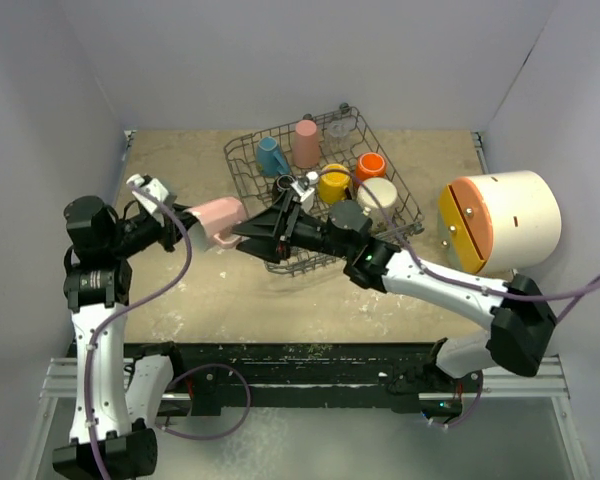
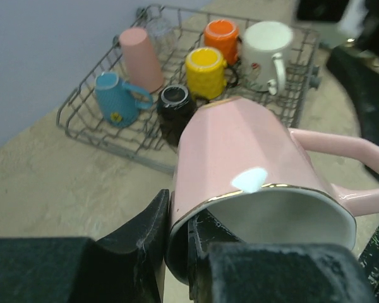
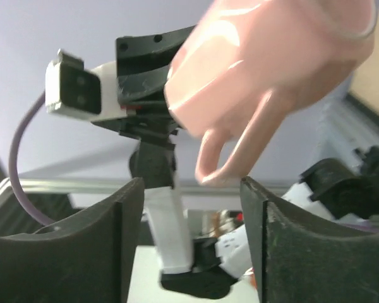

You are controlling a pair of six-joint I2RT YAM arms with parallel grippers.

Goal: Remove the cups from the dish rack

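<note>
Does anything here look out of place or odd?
Only the pale pink mug: it hangs sideways above the table, outside the dish rack, its rim pinched by the left fingers, while the right fingers stand open by its handle.

Left arm [image 1: 92,330]: upright, forearm reaching rightward.
Left gripper [image 2: 179,218]: pinched onto pale pink mug [image 2: 240,158] rim.
Right arm [image 1: 435,282]: stretched leftward.
Right gripper [image 3: 191,211]: jaws apart, facing left gripper.

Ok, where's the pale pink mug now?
Top view, centre-left: the pale pink mug hangs just left of the dish rack, rim clamped in the left jaws.
</note>
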